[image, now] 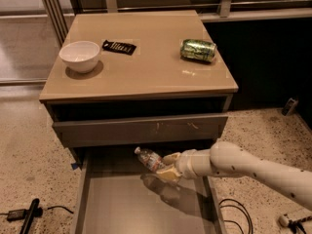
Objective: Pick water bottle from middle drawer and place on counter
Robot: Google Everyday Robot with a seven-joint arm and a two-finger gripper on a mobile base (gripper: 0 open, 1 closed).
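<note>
We see the gripper (167,167) over the open middle drawer (122,208), toward its back and right of centre, with the fingers clamped on the water bottle (150,159). The bottle is tilted, its cap pointing up toward the drawer's back left, and its shadow falls on the drawer floor below. Above the drawer, the counter (146,74) bears a white bowl (80,55), a flat black object (119,47) and a green can (198,49).

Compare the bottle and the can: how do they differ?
The bottle is clear plastic; the can is green. The bottle is over the open drawer, held by the pincer, which is shut on it; the can lies free on the counter. The bottle is tilted, cap up-left; the can lies on its side. Both are drink containers.
</note>
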